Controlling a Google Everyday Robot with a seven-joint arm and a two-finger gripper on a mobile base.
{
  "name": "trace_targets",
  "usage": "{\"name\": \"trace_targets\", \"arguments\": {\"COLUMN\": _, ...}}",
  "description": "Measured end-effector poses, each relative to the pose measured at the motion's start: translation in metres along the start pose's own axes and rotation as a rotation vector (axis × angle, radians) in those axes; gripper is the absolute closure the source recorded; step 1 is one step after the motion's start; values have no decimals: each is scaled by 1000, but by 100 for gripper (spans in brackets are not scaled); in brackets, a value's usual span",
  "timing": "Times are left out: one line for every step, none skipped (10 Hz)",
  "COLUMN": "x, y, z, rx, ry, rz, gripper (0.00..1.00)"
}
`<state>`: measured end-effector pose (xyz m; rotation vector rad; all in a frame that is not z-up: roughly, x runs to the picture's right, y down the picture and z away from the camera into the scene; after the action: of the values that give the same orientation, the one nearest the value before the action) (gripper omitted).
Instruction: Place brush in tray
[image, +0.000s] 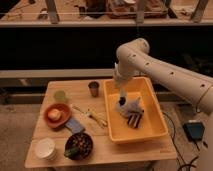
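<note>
The tray (150, 131) is a large yellow-orange bin on the right half of the wooden table. My gripper (121, 94) hangs over the tray's back left part, pointing down. It is shut on the brush (122, 100), a slim white handle that hangs from it just above a grey cloth (129, 106) inside the tray. The brush's dark head stands out against the cloth. A dark striped block (134, 120) lies in the tray in front of the cloth.
On the table left of the tray are a metal cup (93, 88), a green cup (60, 95), a round orange bowl (56, 114), a thin yellowish utensil (91, 115), a blue pad (75, 125), a dark bowl (79, 145) and a white cup (45, 148).
</note>
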<state>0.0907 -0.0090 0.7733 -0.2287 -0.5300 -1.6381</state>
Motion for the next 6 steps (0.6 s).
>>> {"name": "trace_targets", "arguments": {"x": -9, "y": 10, "z": 19, "rx": 8, "ry": -23, "rz": -30, "gripper": 89}}
{"name": "trace_targets", "arguments": {"x": -19, "y": 19, "z": 39, "rx": 24, "ry": -50, "rz": -70, "gripper": 89}}
{"name": "trace_targets", "arguments": {"x": -27, "y": 24, "z": 52, "rx": 39, "ry": -72, "rz": -107, "gripper": 89}}
{"name": "trace_targets", "arguments": {"x": -36, "y": 24, "z": 66, "rx": 64, "ry": -102, "rz": -188, "gripper": 89}}
{"name": "trace_targets", "arguments": {"x": -39, "y": 18, "z": 74, "rx": 79, "ry": -125, "rz": -248, "gripper": 89}}
{"name": "trace_targets", "arguments": {"x": -39, "y": 8, "z": 78, "rx": 91, "ry": -150, "rz": -274, "gripper": 88}}
